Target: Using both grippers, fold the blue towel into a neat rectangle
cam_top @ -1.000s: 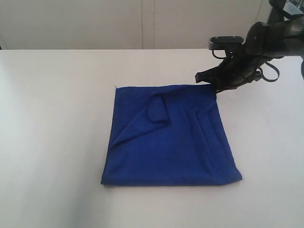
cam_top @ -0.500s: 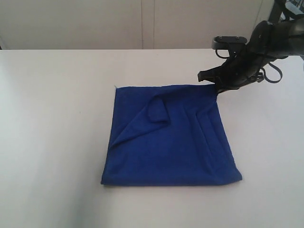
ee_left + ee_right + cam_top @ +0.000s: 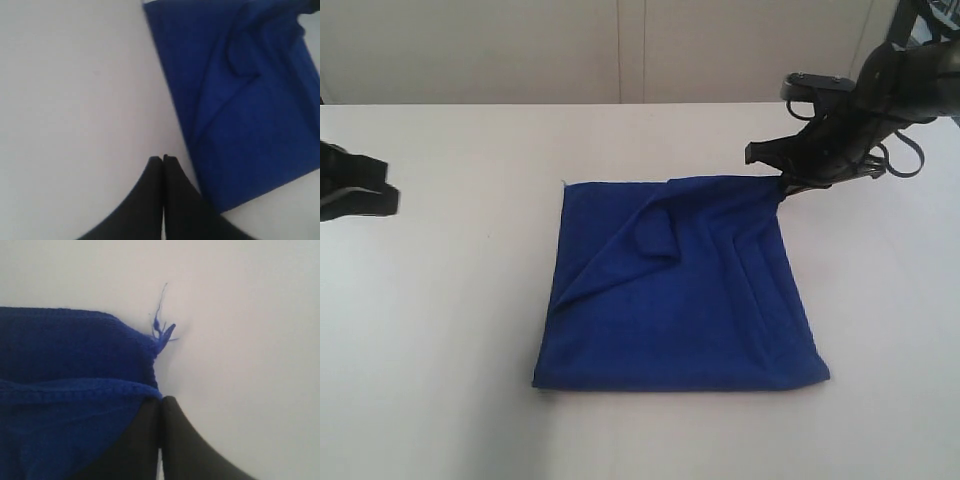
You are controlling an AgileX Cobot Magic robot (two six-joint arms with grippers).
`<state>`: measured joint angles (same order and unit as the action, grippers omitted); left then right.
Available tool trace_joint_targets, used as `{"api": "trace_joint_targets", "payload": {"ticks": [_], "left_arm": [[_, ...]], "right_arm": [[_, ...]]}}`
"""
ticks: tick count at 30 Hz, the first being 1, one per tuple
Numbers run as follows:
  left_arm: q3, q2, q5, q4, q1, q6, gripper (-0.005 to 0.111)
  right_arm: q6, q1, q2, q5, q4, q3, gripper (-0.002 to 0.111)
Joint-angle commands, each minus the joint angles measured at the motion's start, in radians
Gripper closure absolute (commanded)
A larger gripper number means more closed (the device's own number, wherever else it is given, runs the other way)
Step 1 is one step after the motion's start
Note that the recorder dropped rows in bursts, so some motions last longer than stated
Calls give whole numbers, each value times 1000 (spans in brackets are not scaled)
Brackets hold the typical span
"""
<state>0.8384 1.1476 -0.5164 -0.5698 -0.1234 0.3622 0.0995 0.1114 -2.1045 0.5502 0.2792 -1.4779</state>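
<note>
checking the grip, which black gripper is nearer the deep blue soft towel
Right. The right gripper is shut on the soft blue towel at its far right corner; the left gripper sits off its left edge, apart.

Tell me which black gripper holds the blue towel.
The right black gripper: its jaws are shut on the far right corner of the royal-blue cloth towel. The left gripper, also shut, holds nothing.

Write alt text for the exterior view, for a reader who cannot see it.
A blue towel lies on a white table, partly folded with a rumpled flap near its middle, while the right hand, shut, pinches its far right corner. The left hand is shut at the left edge of the view, apart from the towel.
</note>
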Motion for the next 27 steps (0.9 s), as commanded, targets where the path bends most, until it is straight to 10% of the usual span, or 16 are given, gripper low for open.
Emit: {"api": "trace_joint_targets", "payload": {"ticks": [1,14,22,27], "left_arm": [[-6,105,69,-205,-82,165,107],[106,455,319,-393,-349,221,107],[313,652,309,-437,-406,219,107],[430,787,245,-515,-408,219,87]], "right_arm": [[-30,-14,7,-7,-4,-1,108],[-30,-25,7,12,-54,-1,108],[-30,-25,7,28,-50,-1,108],[-30,-25,7,28,-50,-1,108]]}}
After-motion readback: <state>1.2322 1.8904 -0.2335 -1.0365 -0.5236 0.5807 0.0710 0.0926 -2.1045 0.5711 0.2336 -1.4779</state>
